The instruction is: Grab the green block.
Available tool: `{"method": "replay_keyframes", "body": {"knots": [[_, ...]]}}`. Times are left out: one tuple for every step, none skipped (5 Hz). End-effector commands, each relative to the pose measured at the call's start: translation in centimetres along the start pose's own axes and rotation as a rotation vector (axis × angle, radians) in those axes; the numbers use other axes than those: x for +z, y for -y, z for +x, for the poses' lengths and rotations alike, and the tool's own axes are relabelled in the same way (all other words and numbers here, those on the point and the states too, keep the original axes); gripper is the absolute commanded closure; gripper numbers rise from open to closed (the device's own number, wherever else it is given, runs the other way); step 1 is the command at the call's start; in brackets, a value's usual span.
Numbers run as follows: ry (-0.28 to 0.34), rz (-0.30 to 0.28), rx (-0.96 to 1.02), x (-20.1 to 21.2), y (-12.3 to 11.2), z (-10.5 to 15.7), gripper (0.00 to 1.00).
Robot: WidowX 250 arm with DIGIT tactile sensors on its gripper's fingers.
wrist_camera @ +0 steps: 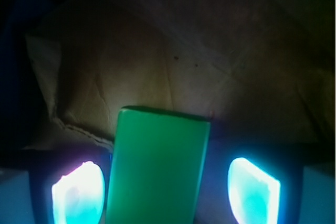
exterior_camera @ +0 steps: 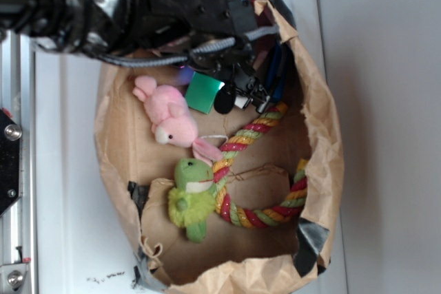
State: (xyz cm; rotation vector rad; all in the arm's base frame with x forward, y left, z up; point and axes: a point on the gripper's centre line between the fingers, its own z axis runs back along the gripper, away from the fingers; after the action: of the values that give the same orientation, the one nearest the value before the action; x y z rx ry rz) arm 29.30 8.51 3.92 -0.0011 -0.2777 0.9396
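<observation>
In the wrist view, the gripper point(wrist_camera: 168, 190) is seen at the bottom of the frame with its two glowing fingertips point(wrist_camera: 79, 192) held apart, one at lower left and one at lower right. The green block point(wrist_camera: 157, 169) lies between them, and a dark gap is left on each side, so neither pad is seen touching it. The block's long axis runs from the bottom edge up toward the frame centre, leaning slightly to the right, and its far short edge is seen just below mid-frame. Beyond that edge, creased brown paper point(wrist_camera: 173, 66) fills the middle and upper frame, and the corners are lost in darkness.

In the exterior view, the gripper point(exterior_camera: 238, 98) is lowered into a brown paper bag point(exterior_camera: 320, 135) from the upper left of the frame. The green block point(exterior_camera: 204, 92) is seen at the upper centre of the bag floor, just left of the dark fingers, partly hidden by the arm. A pink plush toy point(exterior_camera: 171, 118) lies just beside the block at its lower left. A blue item point(exterior_camera: 277, 74) stands against the bag wall to the right of the gripper. A striped rope toy point(exterior_camera: 258, 170) curves through the centre and lower right, and a lime-green plush toy point(exterior_camera: 191, 197) lies below centre. The bag's crumpled walls close the space on all sides; bare floor is seen mainly at the lower part of the bag.
</observation>
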Motion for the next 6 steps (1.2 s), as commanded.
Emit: {"method": "replay_keyframes", "body": {"knots": [[0.010, -0.060, -0.005, 2.0, 1.5, 0.3, 0.00], [0.012, -0.068, -0.013, 2.4, 1.5, 0.1, 0.00], [0.002, -0.050, -0.020, 1.7, 1.4, 0.0, 0.00], [0.003, -0.044, -0.015, 1.5, 1.5, 0.2, 0.00], [0.005, -0.033, -0.016, 0.9, 1.7, 0.4, 0.00], [0.004, -0.026, -0.015, 0.0, 1.8, 0.5, 0.55]]}}
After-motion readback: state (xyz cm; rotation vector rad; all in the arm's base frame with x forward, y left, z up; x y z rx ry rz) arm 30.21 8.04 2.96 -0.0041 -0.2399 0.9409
